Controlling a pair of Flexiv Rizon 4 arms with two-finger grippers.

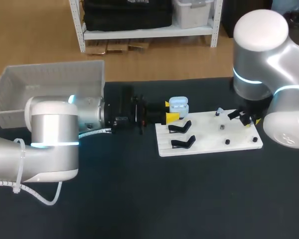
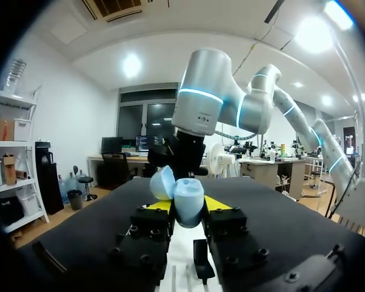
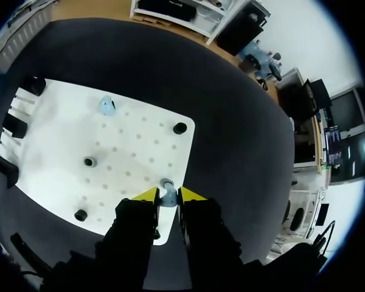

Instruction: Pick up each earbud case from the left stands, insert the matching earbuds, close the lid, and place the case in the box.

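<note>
head: left end effector (image 1: pixel 172 111) at white board's (image 1: pixel 209 135) far-left corner, grasping blue earbud case (image 1: pixel 178 105).
l wrist: case upright betw. yellow tips, lid open.
r wrist: right end effector (image 3: pixel 166 194) over board's edge, clenched on earbud (image 3: pixel 168 196).

We sat before a broad table (image 1: pixel 139 199), its top dark, matte and evenly lit throughout.
</note>
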